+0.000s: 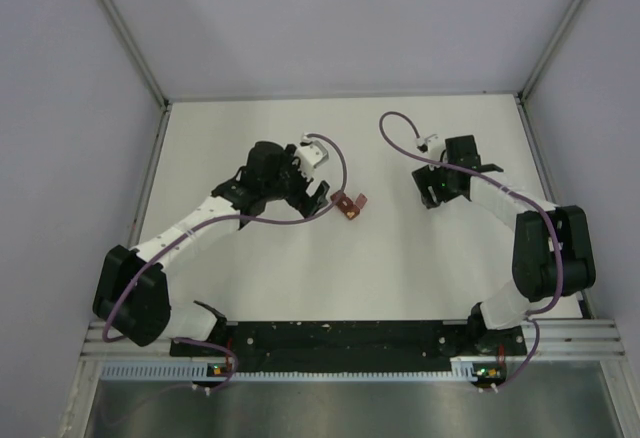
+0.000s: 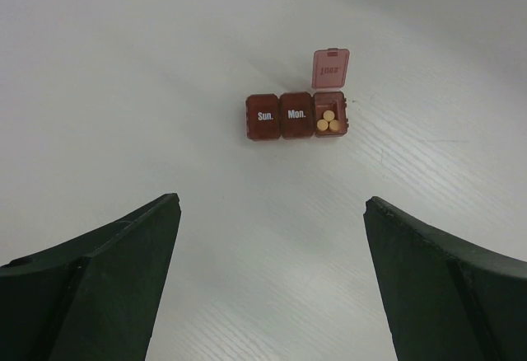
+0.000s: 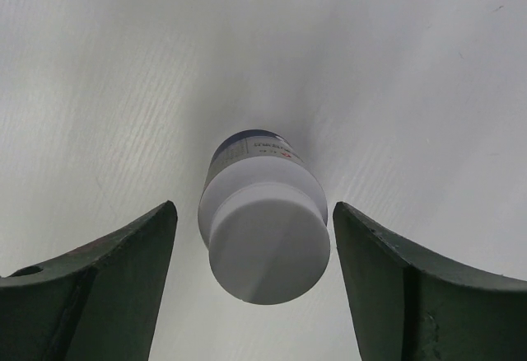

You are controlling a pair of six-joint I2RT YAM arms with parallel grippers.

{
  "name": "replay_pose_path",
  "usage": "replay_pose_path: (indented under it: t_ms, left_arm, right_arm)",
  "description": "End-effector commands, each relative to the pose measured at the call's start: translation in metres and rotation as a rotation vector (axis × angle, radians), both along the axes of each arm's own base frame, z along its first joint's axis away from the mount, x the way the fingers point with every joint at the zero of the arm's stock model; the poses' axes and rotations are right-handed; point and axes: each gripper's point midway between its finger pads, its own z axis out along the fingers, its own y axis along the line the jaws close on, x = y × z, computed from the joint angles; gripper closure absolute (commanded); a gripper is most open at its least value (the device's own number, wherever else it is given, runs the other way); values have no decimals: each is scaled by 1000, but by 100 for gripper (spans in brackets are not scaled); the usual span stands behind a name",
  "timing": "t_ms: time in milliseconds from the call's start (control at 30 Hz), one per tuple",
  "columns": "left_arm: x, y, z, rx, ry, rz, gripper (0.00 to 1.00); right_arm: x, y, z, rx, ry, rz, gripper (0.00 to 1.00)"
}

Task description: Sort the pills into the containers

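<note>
Left claw (image 2: 272, 203) is hovering spread wide before containers (image 2: 280, 116) holding pills (image 2: 328, 121) in the open compartment; right claw (image 3: 254, 208) is straddling white bottle (image 3: 263, 241), spread, not touching.

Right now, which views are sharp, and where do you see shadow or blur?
Left wrist view: containers crisp, Sun. and Mon. readable, pills distinct, lighting even. Right wrist view: bottle close up, its label unreadable, grey shadow on the table beyond it. Top external view: even light, containers tiny, no detail.
</note>
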Motion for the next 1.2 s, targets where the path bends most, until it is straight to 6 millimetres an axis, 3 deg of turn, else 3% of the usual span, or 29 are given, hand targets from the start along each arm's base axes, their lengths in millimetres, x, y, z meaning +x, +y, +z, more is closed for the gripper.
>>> replay_pose_path:
  t_ms: [0,333,467,767,967,1033,1167]
  left_arm:
    - [5,4,6,-17,-30,19,1]
    - [13,11,-3,3,-16,40,1]
    - [15,14,-4,-4,-1,51,1]
    - [32,36,25,-80,-113,197,1]
    - [36,42,40,-137,-155,261,1]
    - [34,40,38,-139,-137,249,11]
    - [36,38,37,-138,-120,236,4]
  right_arm:
    - [11,1,18,30,-49,-11,22]
    - [26,14,79,93,-180,40,17]
    - [30,17,105,107,-246,62,10]
    - [34,18,170,150,-401,38,1]
    - [29,20,188,216,-446,-17,1]
    - [26,24,192,248,-458,-10,1]
    - [16,42,203,355,-465,32,1]
